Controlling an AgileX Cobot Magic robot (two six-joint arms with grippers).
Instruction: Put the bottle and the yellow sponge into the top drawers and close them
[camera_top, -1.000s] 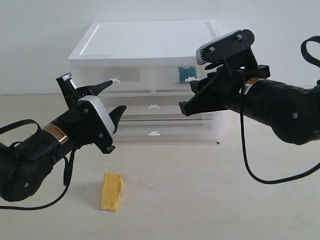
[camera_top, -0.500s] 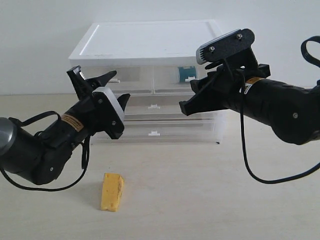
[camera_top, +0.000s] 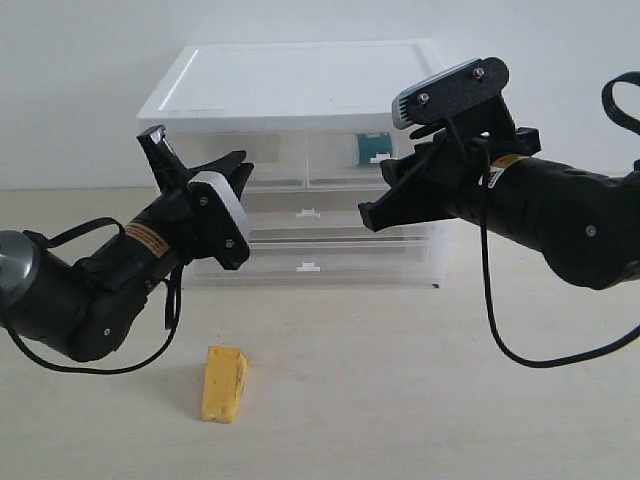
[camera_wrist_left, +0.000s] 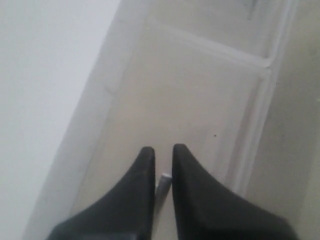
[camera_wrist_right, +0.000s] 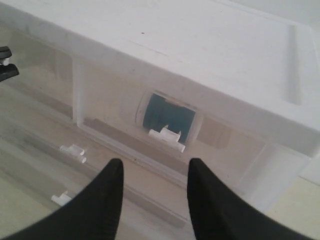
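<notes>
Now left gripper moved in, pinching handle tab of left top drawer, right gripper unmoved, spread

Left gripper: black fingers nearly together, pinching small white handle tab against translucent drawer front.

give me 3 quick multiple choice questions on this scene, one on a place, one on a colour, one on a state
1. The yellow sponge lies: A in a top drawer, B on the table before the cabinet, C on the cabinet's top
2. The bottle label, seen through the right top drawer, is: A teal, B red, C yellow
3. The left pincer is: A wide open, B shut on the left top drawer handle tab, C holding the bottle

1 B, it sits on bare table; 2 A, teal shows behind the drawer front; 3 B, it pinches the white tab.
</notes>
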